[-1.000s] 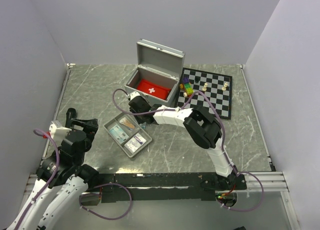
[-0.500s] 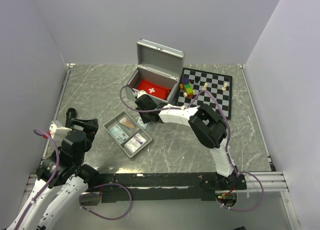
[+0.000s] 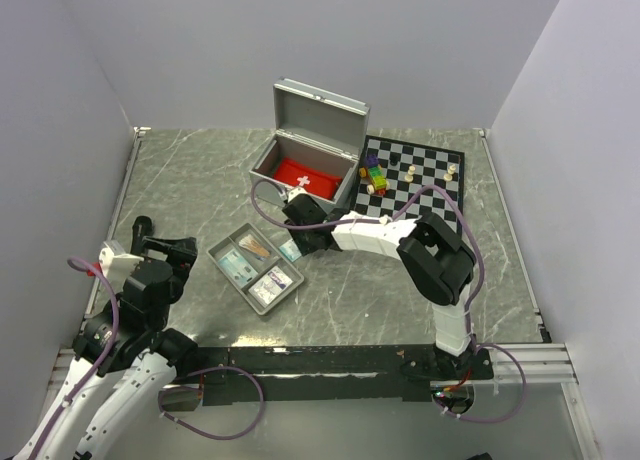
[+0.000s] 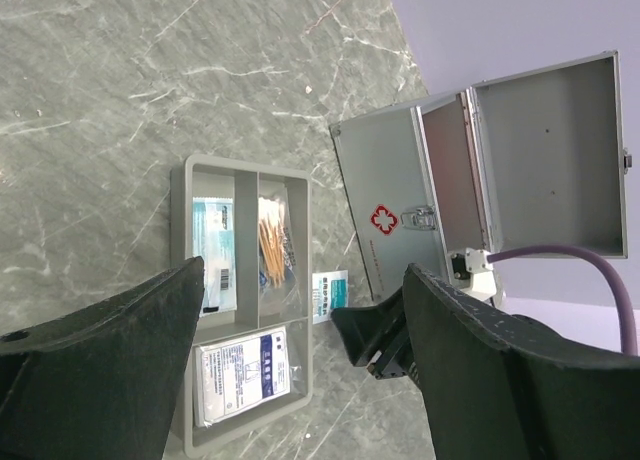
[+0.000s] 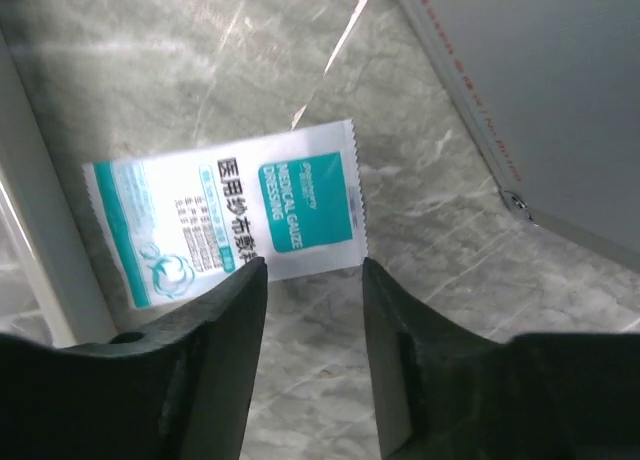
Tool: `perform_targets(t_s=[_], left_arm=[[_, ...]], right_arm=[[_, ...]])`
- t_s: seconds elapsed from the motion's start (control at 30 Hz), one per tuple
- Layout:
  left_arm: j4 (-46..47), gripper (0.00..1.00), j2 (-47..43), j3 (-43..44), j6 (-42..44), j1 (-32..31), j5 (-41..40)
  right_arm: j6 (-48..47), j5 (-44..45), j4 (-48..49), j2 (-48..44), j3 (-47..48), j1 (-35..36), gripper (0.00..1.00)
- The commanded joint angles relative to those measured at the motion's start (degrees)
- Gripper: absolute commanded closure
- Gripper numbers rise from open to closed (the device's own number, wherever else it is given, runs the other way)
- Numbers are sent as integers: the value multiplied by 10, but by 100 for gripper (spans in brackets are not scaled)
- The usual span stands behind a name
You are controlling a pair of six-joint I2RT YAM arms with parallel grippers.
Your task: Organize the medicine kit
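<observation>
Medicine kit (image 3: 322,120) is where everything ends up, and it stands far back at mid-table with its lid tipped up. Read your way toward it from the near edge.

Nearest you, the left gripper (image 3: 160,238) hangs over the near-left table, jaws spread wide with nothing between them. Held back and high like this, it looks to be out of the way, and its camera takes in both the tray and the case.

Next out is the shallow grey tray (image 4: 245,166), set at an angle in front of the kit. A blue-and-white sachet (image 4: 215,250) and a bundle of cotton swabs (image 4: 270,245) sit in two compartments and a labelled packet (image 4: 245,375) in the third. Sorted this way, each is easy to take singly.

Just beyond the tray, between its wall and the kit's front face, a gauze dressing packet (image 5: 230,215) lies flat on the marble. The right gripper (image 5: 310,272) points down over the packet's near edge, fingers a little apart and clamped on nothing — lined up, I judge, to pinch that edge, since a flat sachet offers little else.

Farther on, the open kit shows a red pouch (image 3: 305,178) with a white cross inside, and the raised lid leaves room to drop things in. Beside the kit on the right lies a chessboard (image 3: 425,195) with a few pieces — no part of your job.
</observation>
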Motion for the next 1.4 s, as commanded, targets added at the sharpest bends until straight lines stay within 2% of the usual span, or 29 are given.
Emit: perform_targets(t_s=[0.0, 0.07, 0.17, 0.33, 0.43, 0.63, 0.83, 1.0, 1.1, 1.13, 1.2, 1.23, 1.3, 1.37], left_arm=[[25, 15, 11, 9, 7, 2, 9], [26, 15, 12, 10, 8, 2, 8], [29, 15, 13, 8, 11, 2, 8], [28, 15, 15, 7, 9, 2, 8], [27, 16, 12, 5, 8, 2, 8], [19, 15, 4, 3, 7, 2, 1], [27, 15, 10, -2, 7, 2, 6], [26, 15, 9, -2, 7, 2, 7], [26, 16, 6, -2, 7, 2, 8], [28, 16, 8, -2, 8, 2, 9], [26, 16, 8, -1, 7, 2, 10], [26, 16, 9, -1, 7, 2, 11], [26, 15, 8, -1, 5, 2, 12], [26, 16, 7, -2, 3, 2, 14]], right_arm=[[-7, -25, 14, -34, -20, -3, 44], [-2, -28, 22, -34, -22, -1, 35], [-6, -28, 22, -21, -7, 1, 31], [-13, -32, 11, 17, 29, 0, 30], [-12, -44, -7, 45, 45, -3, 33], [11, -89, -2, 50, 16, -20, 52], [10, -94, -1, 31, -7, -27, 81], [3, -79, 7, -4, -22, -31, 100], [0, -68, 11, -26, -22, -31, 100], [-1, -65, 15, -34, -24, -31, 96], [-2, -60, 19, -49, -22, -26, 63], [-3, -55, 22, -54, -20, -22, 52], [-8, -46, 19, -52, -8, -14, 41], [-13, -44, 9, -40, 11, -10, 36]])
